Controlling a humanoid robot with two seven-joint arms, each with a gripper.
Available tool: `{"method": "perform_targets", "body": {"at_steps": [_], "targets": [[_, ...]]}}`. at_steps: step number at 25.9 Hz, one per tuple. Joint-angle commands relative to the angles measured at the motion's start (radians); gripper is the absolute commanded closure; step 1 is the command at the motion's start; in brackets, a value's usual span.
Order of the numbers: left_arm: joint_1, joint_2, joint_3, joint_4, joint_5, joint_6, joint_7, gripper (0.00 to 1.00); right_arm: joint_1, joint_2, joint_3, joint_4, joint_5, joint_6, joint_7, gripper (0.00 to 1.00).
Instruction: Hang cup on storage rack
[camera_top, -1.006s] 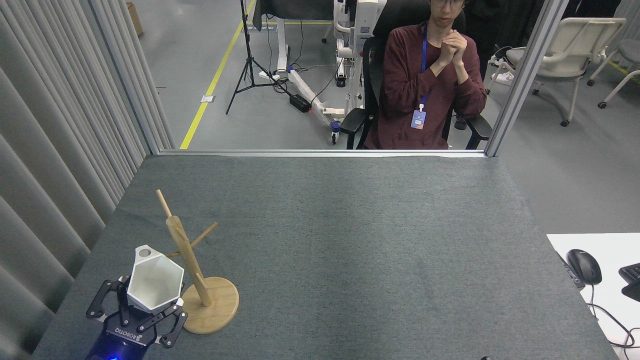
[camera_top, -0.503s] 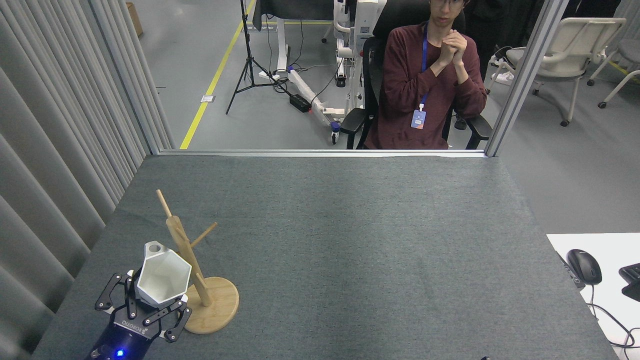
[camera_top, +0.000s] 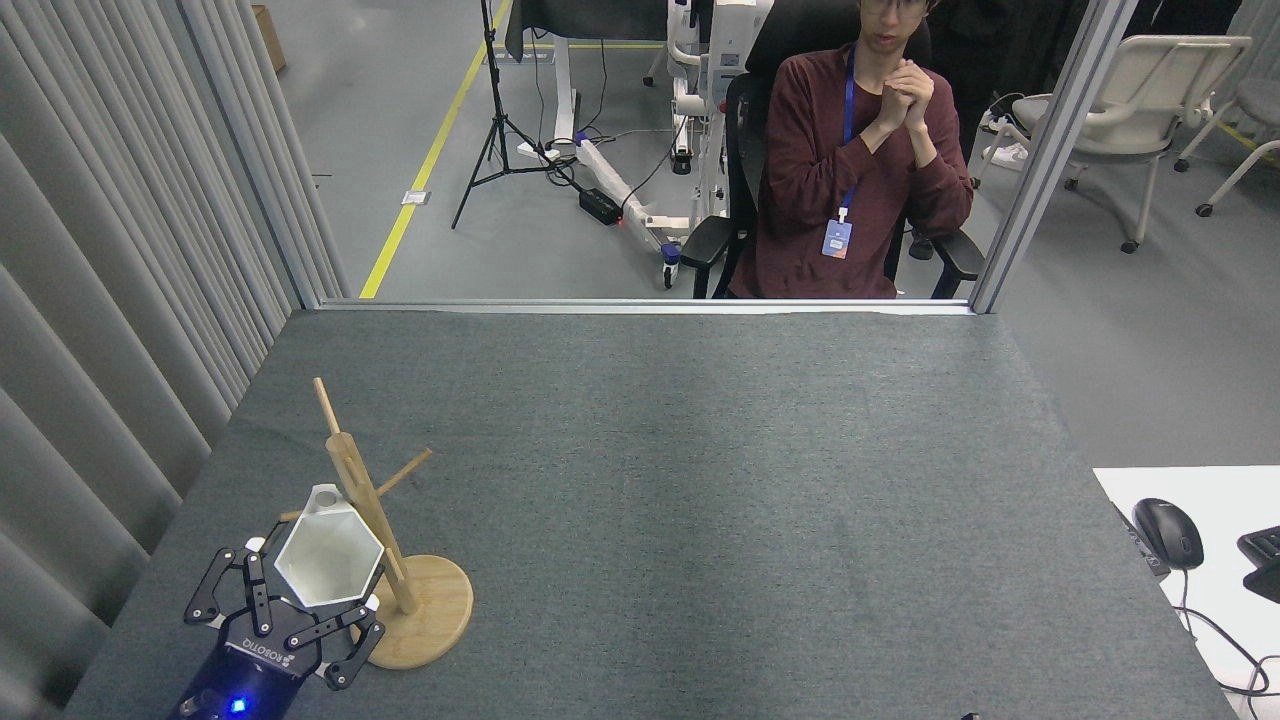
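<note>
Broadly, looked out over a grey felt-covered tabletop, bare across its middle and far side, with pleated grey curtains along its left edge and, beyond the far edge, a seated person with hands clasped. Off the right edge, glimpsed a white desk with a black mouse. Near the front-left corner, found the storage rack, a light wooden post with thin angled pegs on a round disc base. Just beside its post, found the cup, mouth facing up toward the camera, clasped from below by the left gripper. Saw nothing of the right gripper. Judged the step as lining up the pierced tab handle, close against the post near a peg; probably needed next: threading that hole onto the peg, then letting go
</note>
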Motion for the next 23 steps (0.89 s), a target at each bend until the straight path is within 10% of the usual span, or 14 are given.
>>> {"method": "perform_targets", "body": {"at_steps": [1,23], "targets": [[0.011,-0.002,0.000,-0.026,0.002,-0.004,0.002,0.01,0.000,0.000,0.000,0.000,0.001,0.000,-0.001,0.02],[0.095,-0.015,0.005,-0.061,0.010,-0.001,0.002,0.01,-0.003,-0.003,-0.002,0.000,-0.001,-0.001,-0.003,0.02]]}}
